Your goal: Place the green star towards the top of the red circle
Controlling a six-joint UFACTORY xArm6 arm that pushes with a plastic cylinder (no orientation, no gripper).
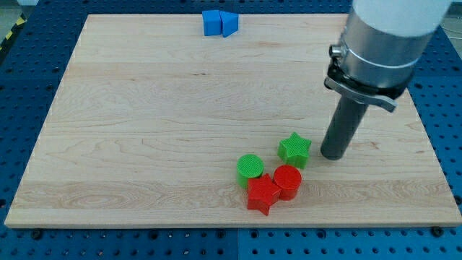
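My tip is a bare rod end with no jaws to open or close, and it holds nothing. It rests on the board just beside the green star, at the star's 3 o'clock, with a thin gap or bare contact; I cannot tell which. The star sits at about 12 to 1 o'clock of the red circle, close above it, so the task looks nearly met. The star looks light, rigid and free to slide, and its points may make it spin under an off-centre push; push it squarely on a flat between points. The red star touches the circle at its 8 o'clock, and the green circle lies at its 10 o'clock. Two blue blocks sit far off at 12 o'clock.
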